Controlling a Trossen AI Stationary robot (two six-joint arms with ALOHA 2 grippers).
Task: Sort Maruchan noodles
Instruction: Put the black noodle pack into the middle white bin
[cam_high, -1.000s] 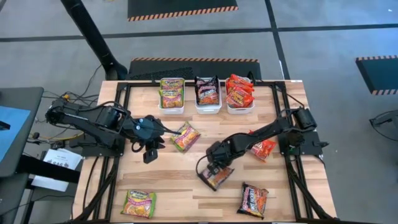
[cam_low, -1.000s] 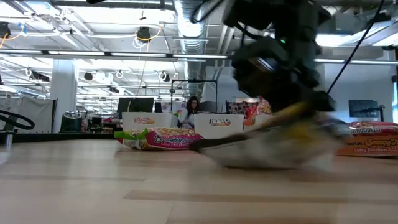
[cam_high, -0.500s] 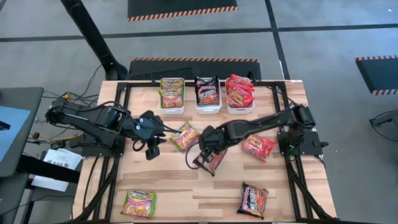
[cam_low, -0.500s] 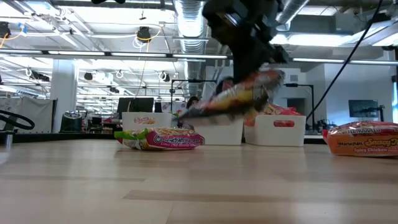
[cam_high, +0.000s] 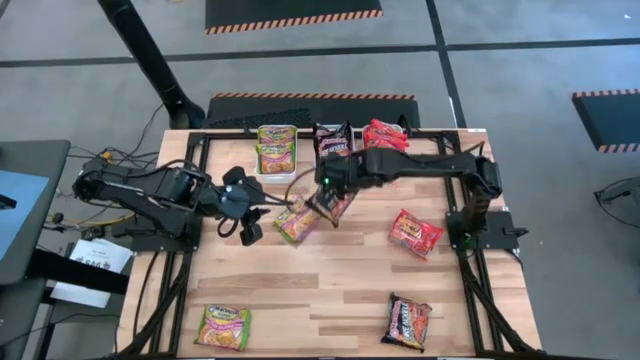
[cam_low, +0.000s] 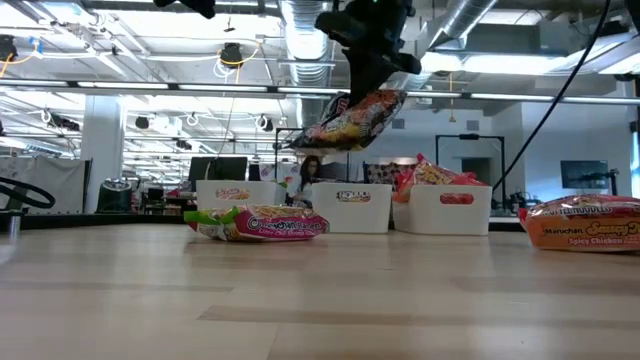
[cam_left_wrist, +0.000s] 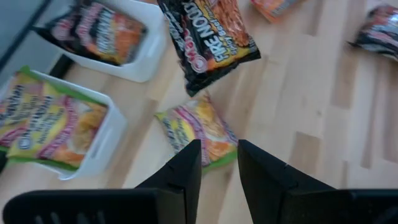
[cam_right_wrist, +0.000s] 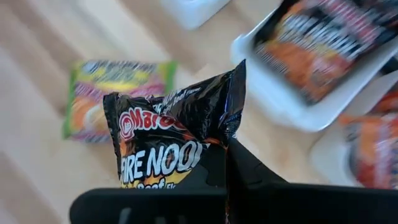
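Observation:
A dark brown-black Maruchan packet (cam_right_wrist: 180, 137) hangs in the air with my right gripper (cam_high: 326, 192) shut on it, just in front of the middle bin (cam_high: 333, 172). A green-yellow packet (cam_high: 296, 222) lies flat on the table beside it. My left gripper (cam_left_wrist: 219, 163) hovers above that packet's left side, open, with nothing between its fingers. In the low view the dark packet (cam_low: 345, 120) hangs high above the table. My right gripper pinches one end of the dark packet (cam_right_wrist: 219, 163) between its two fingers, which slant down from above. The rest of the packet sticks out past the fingertips. It hangs tilted, lifted clear of the table (cam_low: 340, 125).
Three white bins stand along the far edge, holding green-yellow (cam_high: 276, 150), dark (cam_high: 333, 140) and red-orange (cam_high: 385, 135) packets. Loose packets lie on the table: green-yellow near left (cam_high: 223, 326), dark near right (cam_high: 406, 320), red-orange at right (cam_high: 415, 234).
My right gripper has risen and swung from the table's middle toward the far edge and left, carrying the dark packet. The packet, which lay on the table, is now lifted clear and hangs in front of the bins.

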